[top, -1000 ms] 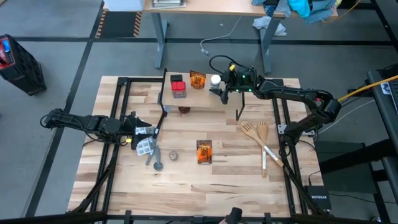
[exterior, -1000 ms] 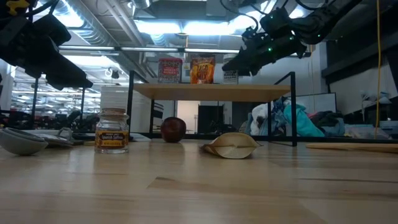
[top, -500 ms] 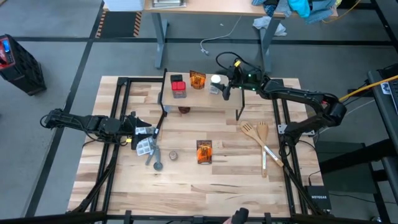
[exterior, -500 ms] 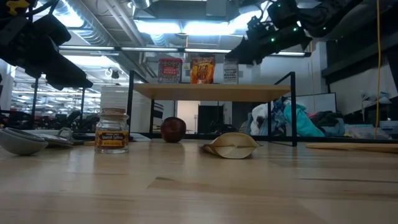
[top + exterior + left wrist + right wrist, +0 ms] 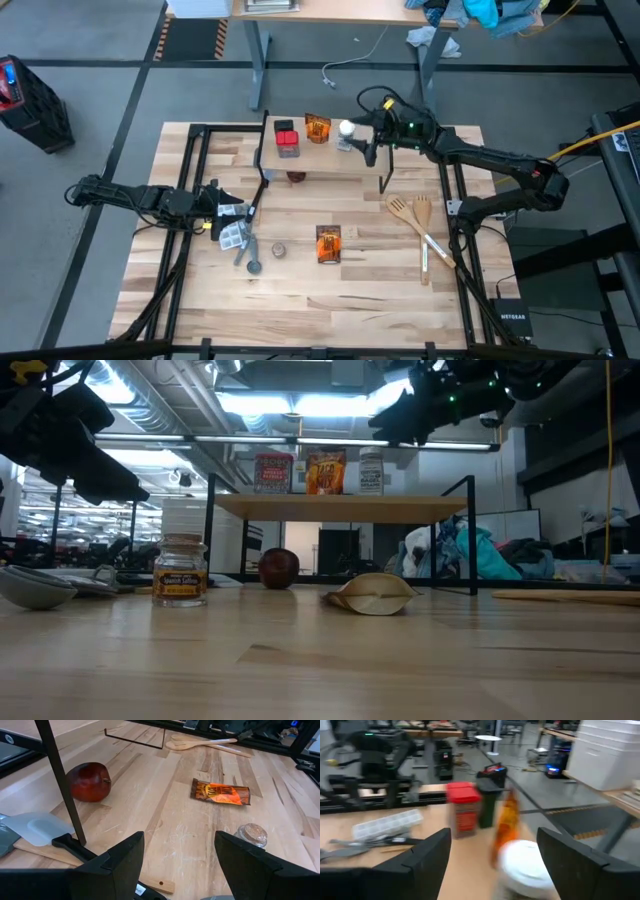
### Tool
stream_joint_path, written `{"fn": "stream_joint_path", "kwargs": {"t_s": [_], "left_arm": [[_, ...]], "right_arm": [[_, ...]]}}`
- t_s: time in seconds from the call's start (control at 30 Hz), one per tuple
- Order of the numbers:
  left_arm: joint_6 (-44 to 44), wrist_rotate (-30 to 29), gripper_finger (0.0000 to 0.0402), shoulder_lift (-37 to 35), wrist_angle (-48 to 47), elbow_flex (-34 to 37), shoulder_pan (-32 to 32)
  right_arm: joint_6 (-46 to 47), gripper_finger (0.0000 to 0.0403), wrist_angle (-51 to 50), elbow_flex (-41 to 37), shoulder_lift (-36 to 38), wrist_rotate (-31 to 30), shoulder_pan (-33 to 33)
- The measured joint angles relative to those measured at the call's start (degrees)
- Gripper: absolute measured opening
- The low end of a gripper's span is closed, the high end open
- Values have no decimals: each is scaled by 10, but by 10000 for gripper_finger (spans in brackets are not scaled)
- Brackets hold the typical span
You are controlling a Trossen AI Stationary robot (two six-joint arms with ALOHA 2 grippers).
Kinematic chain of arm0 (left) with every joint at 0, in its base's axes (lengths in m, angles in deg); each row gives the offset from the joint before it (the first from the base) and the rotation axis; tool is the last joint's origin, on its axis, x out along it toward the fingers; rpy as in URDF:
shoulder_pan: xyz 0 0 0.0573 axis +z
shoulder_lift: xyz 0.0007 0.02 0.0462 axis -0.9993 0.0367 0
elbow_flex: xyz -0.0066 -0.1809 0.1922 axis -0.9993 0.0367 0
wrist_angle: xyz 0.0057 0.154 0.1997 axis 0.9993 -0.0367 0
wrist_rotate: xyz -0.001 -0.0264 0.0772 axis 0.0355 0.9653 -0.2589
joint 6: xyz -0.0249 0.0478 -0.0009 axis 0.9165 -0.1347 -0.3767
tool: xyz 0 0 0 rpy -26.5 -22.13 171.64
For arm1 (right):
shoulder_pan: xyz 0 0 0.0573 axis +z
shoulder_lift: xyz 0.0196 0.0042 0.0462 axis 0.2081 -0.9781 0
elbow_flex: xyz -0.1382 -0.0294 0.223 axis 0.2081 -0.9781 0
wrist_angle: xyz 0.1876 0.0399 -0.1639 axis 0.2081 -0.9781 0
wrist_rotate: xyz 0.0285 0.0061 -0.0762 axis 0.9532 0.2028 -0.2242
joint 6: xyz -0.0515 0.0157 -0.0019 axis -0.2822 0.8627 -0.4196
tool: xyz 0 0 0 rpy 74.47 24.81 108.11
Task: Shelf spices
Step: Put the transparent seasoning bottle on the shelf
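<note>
Currently the white-capped jar (image 5: 346,131) is seen standing on the shelf (image 5: 330,160) beside the orange packet (image 5: 318,127); right gripper (image 5: 366,147) is held wide, empty, just beside it. Left gripper (image 5: 232,223) is parked wide, empty.

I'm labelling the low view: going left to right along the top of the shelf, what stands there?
Red-topped box → orange packet → white-capped jar, all upright on the shelf, with the right gripper just above the last one.
</note>
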Motion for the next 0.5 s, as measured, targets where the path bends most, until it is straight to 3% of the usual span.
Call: {"fn": "stream_joint_path", "kwargs": {"t_s": [0.1, 0.33, 0.5], "left_arm": [[0, 0, 235, 0, 0, 0, 0], [0, 0, 235, 0, 0, 0, 0], [0, 0, 235, 0, 0, 0, 0]], "right_arm": [[2, 301, -2, 0, 0, -13, 43], [-2, 301, 6, 0, -7, -129, 193], [-2, 301, 39, 0, -54, -207, 296]]}}
